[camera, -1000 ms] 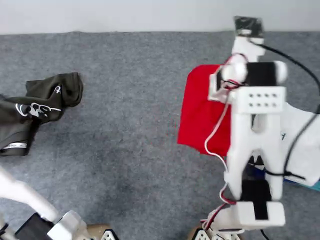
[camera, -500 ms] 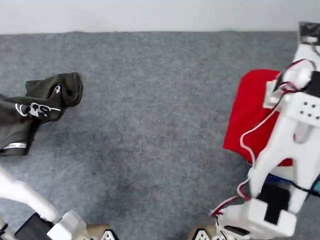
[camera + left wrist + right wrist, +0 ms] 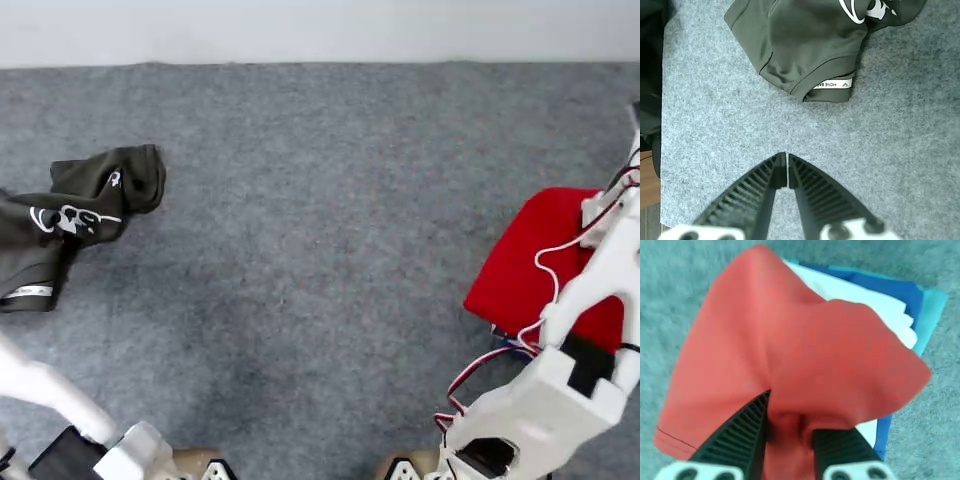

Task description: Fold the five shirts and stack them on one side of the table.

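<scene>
While the red shirt (image 3: 525,280) sits at the right edge of the grey mat (image 3: 320,200), the right gripper (image 3: 790,415) has its jaws pinched narrow on a bunched fold of it, w/ cloth puckered up btwn the two ribbed fingers (image 3: 740,432). From the right wrist view, the shirt drapes loosely over a pile of folded ones: a white shirt (image 3: 865,300) directly under it, then a blue shirt (image 3: 892,287), & a teal shirt (image 3: 935,305) showing as a thin edge at the bottom. One corner of the red cloth hangs off the pile onto the mat. In the high view the right arm (image 3: 560,385) crosses over the near part of the red shirt, red & white wires looping beside it.

On the far left of the mat, well apart from the pile, the dark shirt (image 3: 75,215) lies crumpled & unfolded, white print facing up. The left gripper (image 3: 787,159) hovers over bare mat near that shirt's collar & label, jaws pressed together tip to tip w/ nothing btwn them. The left arm (image 3: 50,395) shows at the lower left corner of the high view.
</scene>
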### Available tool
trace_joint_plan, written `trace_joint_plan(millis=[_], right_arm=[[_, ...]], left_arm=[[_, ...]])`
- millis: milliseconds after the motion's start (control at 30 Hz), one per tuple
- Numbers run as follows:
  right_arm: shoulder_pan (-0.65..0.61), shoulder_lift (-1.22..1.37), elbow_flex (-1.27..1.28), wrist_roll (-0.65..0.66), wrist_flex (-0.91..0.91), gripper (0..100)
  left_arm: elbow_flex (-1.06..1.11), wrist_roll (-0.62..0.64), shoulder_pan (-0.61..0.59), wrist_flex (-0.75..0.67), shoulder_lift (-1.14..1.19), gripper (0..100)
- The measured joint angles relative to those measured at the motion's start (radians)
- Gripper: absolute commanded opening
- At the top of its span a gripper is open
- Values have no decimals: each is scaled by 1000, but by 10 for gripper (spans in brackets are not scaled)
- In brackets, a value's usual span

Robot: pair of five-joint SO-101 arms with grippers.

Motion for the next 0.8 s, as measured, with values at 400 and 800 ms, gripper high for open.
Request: trace_joint_plan(millis=[400,800], right_arm=[[37,-144,0,129,31,77],[91,100,-2,140,43,8]], left_arm=[[0,0,0,0,0,15],[0,0,0,0,0,15]])
